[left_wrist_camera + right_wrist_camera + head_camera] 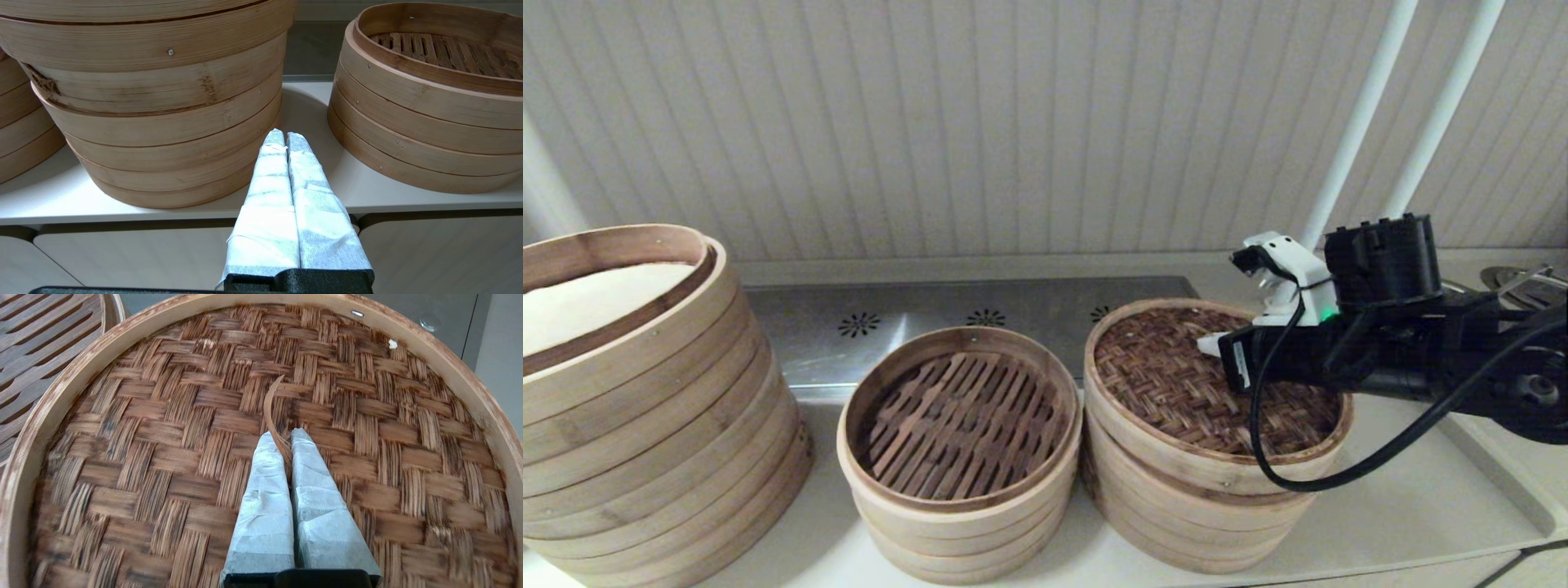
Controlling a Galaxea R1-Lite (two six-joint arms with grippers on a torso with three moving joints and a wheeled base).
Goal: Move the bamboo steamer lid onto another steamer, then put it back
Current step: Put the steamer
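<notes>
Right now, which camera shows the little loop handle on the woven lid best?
The right wrist view: the loop handle stands up close, pinched between the right gripper's jaws on the bamboo steamer lid. In the head view the arm hides the handle. The left wrist view shows no lid at all.

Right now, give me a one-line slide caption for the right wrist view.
Right gripper shut on the loop handle of the bamboo steamer lid.
</notes>
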